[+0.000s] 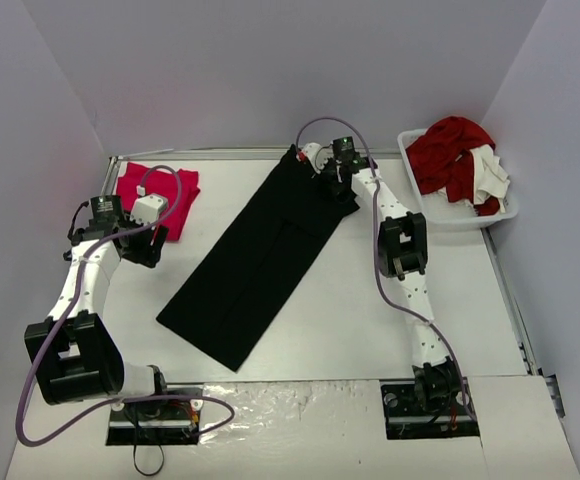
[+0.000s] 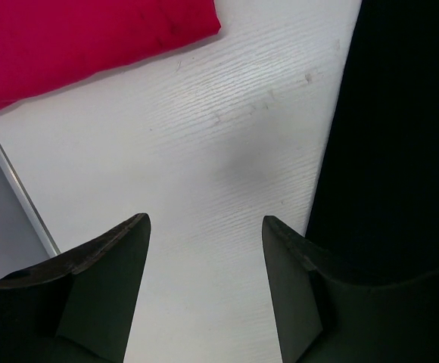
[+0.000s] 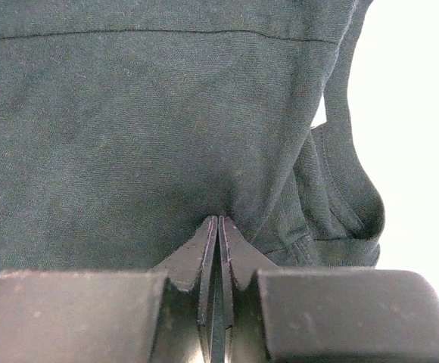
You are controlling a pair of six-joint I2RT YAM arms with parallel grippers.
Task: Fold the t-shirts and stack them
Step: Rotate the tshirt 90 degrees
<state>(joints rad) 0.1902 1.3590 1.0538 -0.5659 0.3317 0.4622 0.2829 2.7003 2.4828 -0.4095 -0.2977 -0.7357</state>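
Now my right gripper (image 3: 217, 219) pinches the black t-shirt (image 1: 255, 265) at its far end; the strip runs diagonally near-left, nearer my left gripper (image 2: 204, 223), parted and empty.

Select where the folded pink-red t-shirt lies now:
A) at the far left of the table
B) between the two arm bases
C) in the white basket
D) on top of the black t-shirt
A: the pink-red t-shirt lies folded at the far left of the table, apart from the black t-shirt.
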